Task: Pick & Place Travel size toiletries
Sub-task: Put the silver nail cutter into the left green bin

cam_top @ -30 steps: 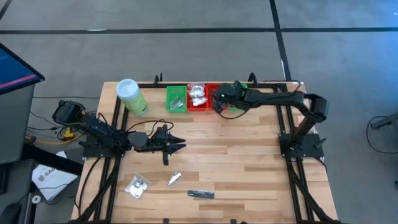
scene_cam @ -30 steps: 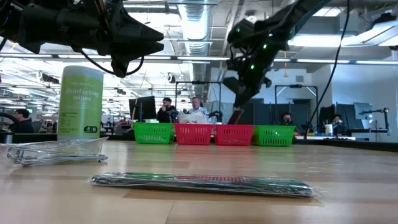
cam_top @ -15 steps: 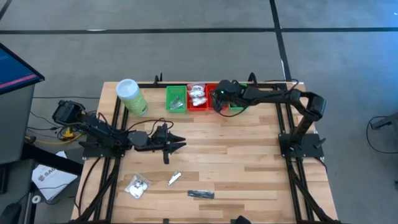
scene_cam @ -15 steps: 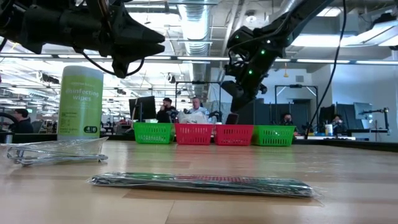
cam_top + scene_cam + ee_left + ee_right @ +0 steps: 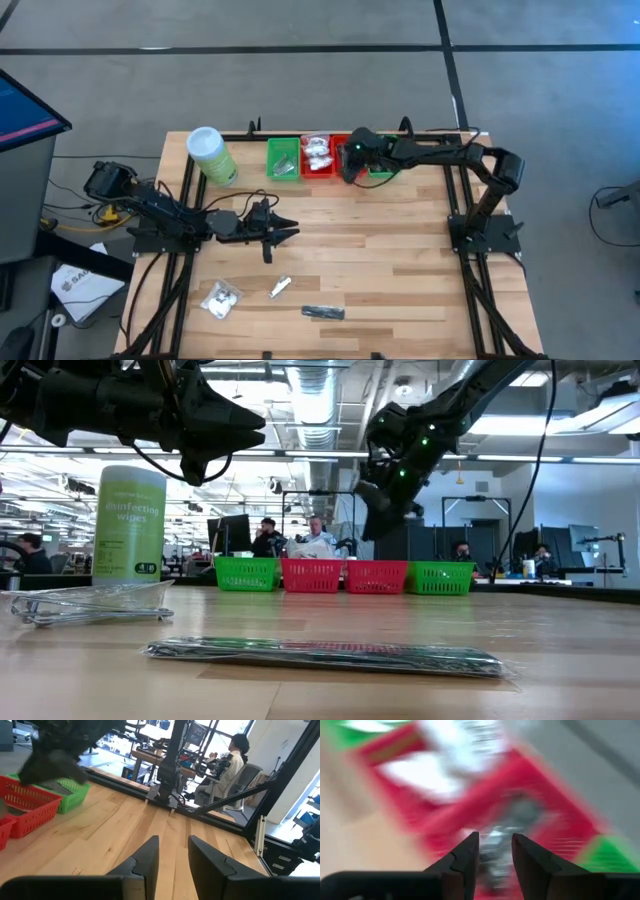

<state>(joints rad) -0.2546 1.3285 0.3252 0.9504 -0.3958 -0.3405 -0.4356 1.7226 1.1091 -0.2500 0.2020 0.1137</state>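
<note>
- Still on the bare wood near the front edge of the table [image 5: 400, 260] lay 3 toiletries: a white puffy packet [image 5: 220, 298], a small silver sachet [image 5: 280, 288] just beside it, and a slim dark piece [image 5: 323, 312] a little further toward the right.
- At the far edge stood 4 trays in a row. The left green tray [image 5: 283, 160] held silver sachets, and the red tray [image 5: 318, 157] next to it held white packets.
- Over the second red tray [image 5: 540, 815] hung the right gripper [image 5: 494, 851]. Its fingers were slightly apart with nothing between them, and a dark item, blurred, lay in the tray below.
- Above the middle-left of the table hovered the left gripper [image 5: 171, 854], fingers partly open and empty.
- A green canister [image 5: 211, 155] with a white lid stood at the far left corner.
- Behind the table, a person [image 5: 231, 762] sat at a desk.
</note>
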